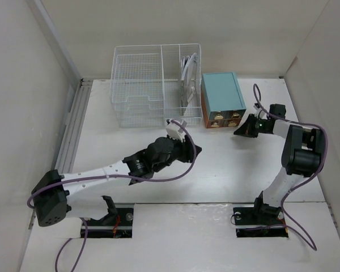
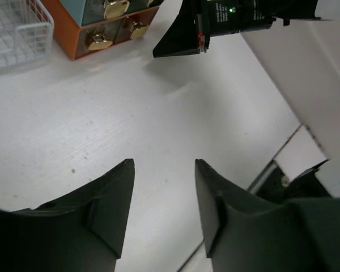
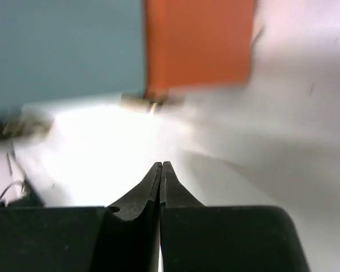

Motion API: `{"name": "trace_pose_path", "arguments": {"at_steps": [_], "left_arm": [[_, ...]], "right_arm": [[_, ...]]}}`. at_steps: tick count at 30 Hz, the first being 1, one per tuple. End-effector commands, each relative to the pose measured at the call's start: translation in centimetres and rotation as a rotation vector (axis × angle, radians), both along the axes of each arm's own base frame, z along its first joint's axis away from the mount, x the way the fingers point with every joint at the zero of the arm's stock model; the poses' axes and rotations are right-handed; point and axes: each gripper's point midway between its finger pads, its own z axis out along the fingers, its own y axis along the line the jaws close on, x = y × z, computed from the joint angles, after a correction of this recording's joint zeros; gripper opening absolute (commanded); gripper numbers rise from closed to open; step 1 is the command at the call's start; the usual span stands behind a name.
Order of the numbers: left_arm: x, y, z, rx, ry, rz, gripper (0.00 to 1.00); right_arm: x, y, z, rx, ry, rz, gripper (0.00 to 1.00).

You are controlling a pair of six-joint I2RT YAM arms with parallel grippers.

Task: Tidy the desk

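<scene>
Left gripper and right gripper both empty, in front of the teal drawer box.
Nearest you, the left gripper hangs left-front of the box, jaws partly apart with nothing between them, probably freed for the next pickup. The right gripper hovers just right-front of the box, jaws pressed together and empty, likely posed to nudge a drawer. The desk spreads beneath both. The wire basket stands just left of the box.

White matte desk, flat, rectangular (faintly scuffed), ribbed metal rail along left edge
</scene>
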Motion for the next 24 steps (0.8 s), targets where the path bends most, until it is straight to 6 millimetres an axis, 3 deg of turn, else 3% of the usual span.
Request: {"name": "trace_pose_path", "arguments": {"at_steps": [1,2,6,7,9,10,11,13,16,17,19,20,21,24], "left_arm": [[-1.1,0.5,1.7,-0.045,-0.030,-0.039,0.47],[-1.8,0.5,2.5,-0.059,-0.047,-0.068,0.68],[-2.9,1.4,3.5,-0.052,-0.087,-0.118,0.97],[-2.7,1.8,3.7,-0.049,-0.090,-0.100,1.00],[-2.5,2.8,4.3,-0.045,-0.107,-0.068,1.00],[-2.3,3.3,3.3,0.000,-0.098,-0.052,1.00],[-1.7,4.1,3.9,0.004,-0.108,-0.002,1.00],[-1.3,5.2,3.6,0.058,-0.104,0.039,1.00],[-1.0,6.5,3.9,0.079,-0.108,0.091,1.00],[-0.4,7.4,3.7,0.091,-0.102,0.116,1.00],[0.7,9.2,3.1,0.123,-0.096,0.188,1.00],[0.6,9.4,3.2,0.114,-0.088,0.191,1.00],[1.2,10.3,3.0,0.133,-0.089,0.238,1.00],[2.3,12.0,3.6,0.137,-0.057,0.319,1.00]], "right_arm": [[-3.2,0.1,3.4,0.011,0.000,0.098,0.00],[-4.0,0.3,3.7,0.014,0.007,0.118,0.00],[-6.1,0.6,6.8,-0.013,-0.062,0.211,0.00],[-5.8,0.7,8.9,-0.024,-0.133,0.231,0.00],[-5.8,0.9,11.1,-0.058,-0.198,0.260,0.00],[-4.6,0.1,13.0,-0.142,-0.291,0.281,0.06],[-4.4,0.1,14.6,-0.204,-0.358,0.296,0.14],[-3.0,-0.8,16.9,-0.374,-0.465,0.291,0.39],[-1.2,-3.0,23.6,-0.635,-0.676,0.114,0.57],[-1.3,-3.3,24.5,-0.668,-0.699,0.053,0.78],[-2.7,-4.1,30.0,-0.750,-0.846,-0.141,1.00],[-2.4,-4.2,30.6,-0.757,-0.858,-0.179,1.00],[-3.4,-4.2,32.5,-0.760,-0.898,-0.237,1.00],[-4.6,-3.6,33.2,-0.714,-0.914,-0.294,1.00]]}}
